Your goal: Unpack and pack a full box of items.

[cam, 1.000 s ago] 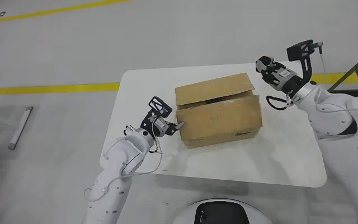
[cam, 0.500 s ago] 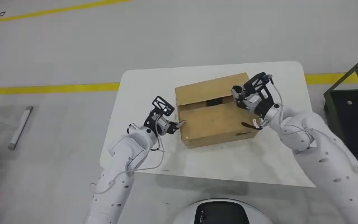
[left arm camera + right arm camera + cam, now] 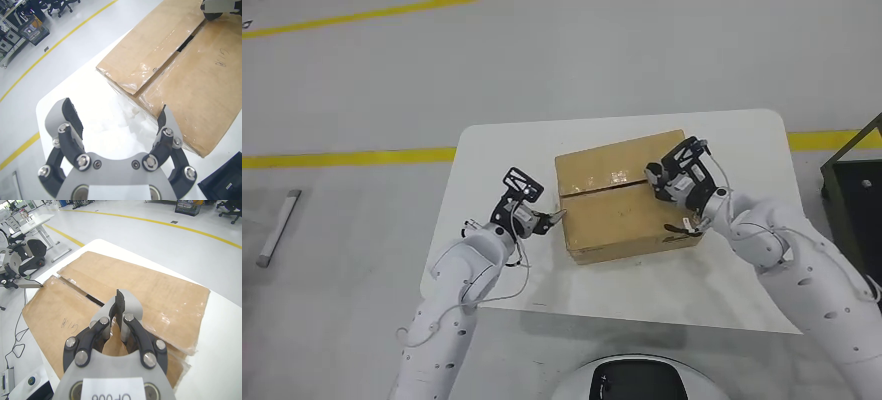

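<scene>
One box (image 3: 630, 205) sits central on the desk (image 3: 742, 290), flaps (image 3: 614, 160) down. My left tool (image 3: 115, 107) is spread at its 9 o'clock edge — my right tool (image 3: 118, 302), pinched together, over its 3 o'clock side.

On the box (image 3: 632, 195), flap nearer the robot: a short handwritten pen mark (image 3: 69, 325), a few scrawled characters in dark ink, too loose to read for certain.
By the seam between the flaps, under the tape: a tiny round stamp (image 3: 155, 70), too small to make out.
At the base of the right gripper (image 3: 118, 301): a white label (image 3: 111, 391) with dark print, upside down and cut off at the edge.
</scene>
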